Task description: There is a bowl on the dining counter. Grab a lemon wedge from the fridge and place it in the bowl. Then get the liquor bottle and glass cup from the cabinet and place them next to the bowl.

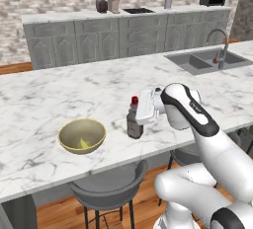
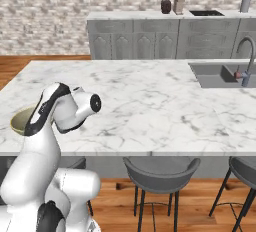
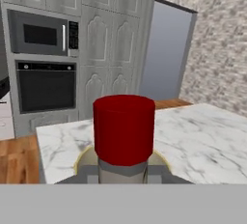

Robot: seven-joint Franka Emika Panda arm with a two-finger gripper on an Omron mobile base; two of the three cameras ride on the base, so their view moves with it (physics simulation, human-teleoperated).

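Red-capped bottle (image 1: pixel 134 122) beside bowl (image 1: pixel 82 135)

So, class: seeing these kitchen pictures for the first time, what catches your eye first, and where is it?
The white robot arm's gripper grips a dark liquor bottle with a red cap, standing on the white marble dining counter. Just left of it sits a yellow-green bowl with a lemon wedge inside. The red cap looms large in the hand view.

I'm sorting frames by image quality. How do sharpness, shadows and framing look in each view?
Left base view: evenly lit, slightly soft, no visible shadows under the bowl or bottle on the counter, no glare. Right base view: the same flat light, the arm hides most of the bowl. Hand view: the bottle's red cap looms large, background crisp.
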